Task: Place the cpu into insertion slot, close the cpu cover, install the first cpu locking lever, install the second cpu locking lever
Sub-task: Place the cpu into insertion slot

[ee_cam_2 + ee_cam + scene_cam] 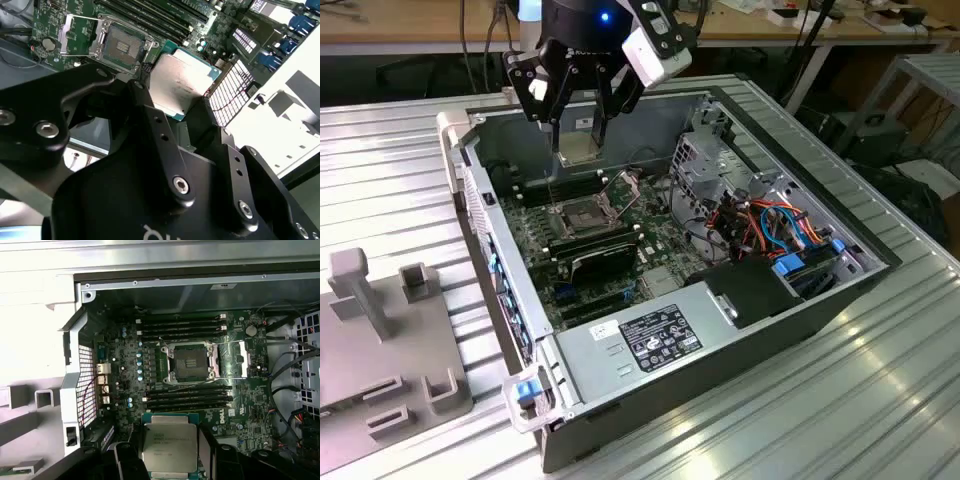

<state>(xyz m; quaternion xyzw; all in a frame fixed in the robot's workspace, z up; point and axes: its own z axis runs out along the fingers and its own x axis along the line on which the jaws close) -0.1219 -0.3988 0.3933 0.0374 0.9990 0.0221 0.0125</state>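
Holding the cpu [169, 447] by two opposite edges, the gripper [577, 135] was clamped on it, hanging well above the board [117, 375]; couldn't tell whether it was squarely over the slot [190, 362]; slot was bare, cover [240, 360] swung open beside it. My read: chip needed centring, keeping level, corners matched, then a straight drop; any sideways slide risked damaging the slot; memory slots [182, 325] sat close.

A ribbed metal table [880, 400] stands before a wooden workbench [410, 25], shadowed underneath.
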